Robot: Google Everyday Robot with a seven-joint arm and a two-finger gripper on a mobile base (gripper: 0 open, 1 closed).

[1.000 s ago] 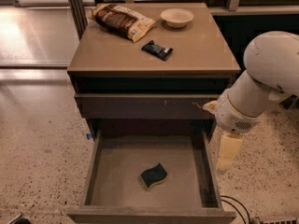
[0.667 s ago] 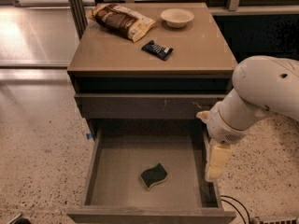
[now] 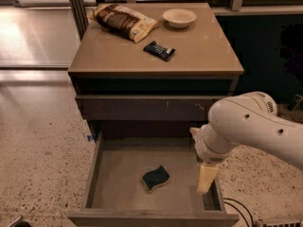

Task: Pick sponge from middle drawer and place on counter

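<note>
So, got speckled floor [image 3: 38, 150] left, tan counter [image 3: 118, 56] over open middle drawer [image 3: 118, 171], sponge [image 3: 156, 178] flat mid-floor. White arm [image 3: 255, 126] bent in from right, gripper [image 3: 207, 178] pointing down near the sponge; can't tell how open, nothing seen held.

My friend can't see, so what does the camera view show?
The robot's hand hangs over the right side of the open middle drawer, apart from the green sponge on its floor. The counter holds a bowl, a snack bag and a wrapper.
</note>
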